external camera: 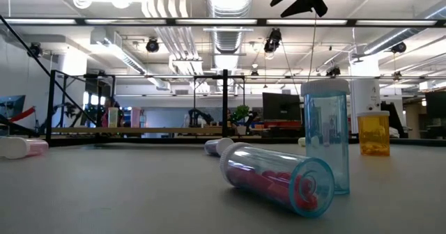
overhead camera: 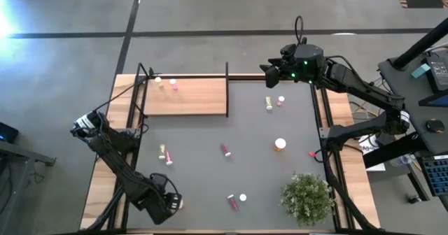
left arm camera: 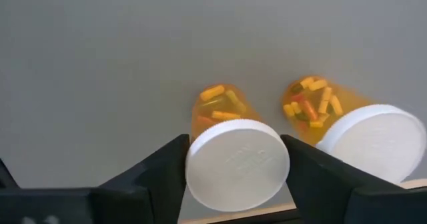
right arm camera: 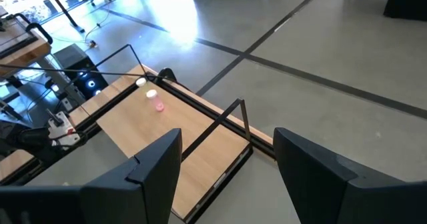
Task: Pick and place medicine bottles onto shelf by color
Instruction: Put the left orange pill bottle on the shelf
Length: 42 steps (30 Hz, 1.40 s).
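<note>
My left gripper point(overhead camera: 170, 203) is at the table's near left edge, pointing down, shut on an orange medicine bottle with a white cap point(left arm camera: 227, 127). A second orange bottle point(left arm camera: 320, 107) stands right beside it. My right gripper point(overhead camera: 269, 73) hangs open and empty above the table's far edge, right of the light-wood shelf point(overhead camera: 203, 98); it also shows in the right wrist view point(right arm camera: 227, 177). A yellow bottle point(overhead camera: 159, 82) and a pink one point(overhead camera: 173, 85) stand on the shelf's far left. Other bottles lie scattered on the grey table. My left gripper pinches the orange bottle's white cap point(left arm camera: 237, 164) between its two fingers, one on each side of the cap's rim. The fingers come from above, pointing down. The bottle is upright, cap up; whether its base is off the table I cannot tell.
On the table are a yellow-green bottle point(overhead camera: 269, 103), pink ones point(overhead camera: 281, 101) point(overhead camera: 225, 150) point(overhead camera: 232, 201), an orange one point(overhead camera: 280, 144) and a pair at the left point(overhead camera: 165, 153). A bushy green plant point(overhead camera: 306, 198) stands at the near right. Black rods frame the shelf point(overhead camera: 227, 88).
</note>
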Each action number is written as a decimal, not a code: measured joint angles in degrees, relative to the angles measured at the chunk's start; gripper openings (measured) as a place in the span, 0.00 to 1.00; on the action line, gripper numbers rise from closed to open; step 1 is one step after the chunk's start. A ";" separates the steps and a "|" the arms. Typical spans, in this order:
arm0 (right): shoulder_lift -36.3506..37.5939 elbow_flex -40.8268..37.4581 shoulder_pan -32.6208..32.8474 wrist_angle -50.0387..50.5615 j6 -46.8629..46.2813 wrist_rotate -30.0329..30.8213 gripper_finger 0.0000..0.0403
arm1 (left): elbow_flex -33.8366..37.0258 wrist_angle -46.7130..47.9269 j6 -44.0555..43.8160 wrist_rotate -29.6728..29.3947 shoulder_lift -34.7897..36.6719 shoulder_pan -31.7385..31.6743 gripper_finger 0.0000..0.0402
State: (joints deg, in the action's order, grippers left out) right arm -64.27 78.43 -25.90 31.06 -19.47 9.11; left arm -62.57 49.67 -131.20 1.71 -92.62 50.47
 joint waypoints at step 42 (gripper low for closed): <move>0.00 0.00 -0.02 0.01 0.01 0.02 0.56 | -11.35 9.90 92.87 2.89 1.55 -64.11 0.50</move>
State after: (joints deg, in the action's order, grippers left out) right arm -64.27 78.43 -25.91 31.07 -19.46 9.13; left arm -73.92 59.57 -38.34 4.60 -91.07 -13.64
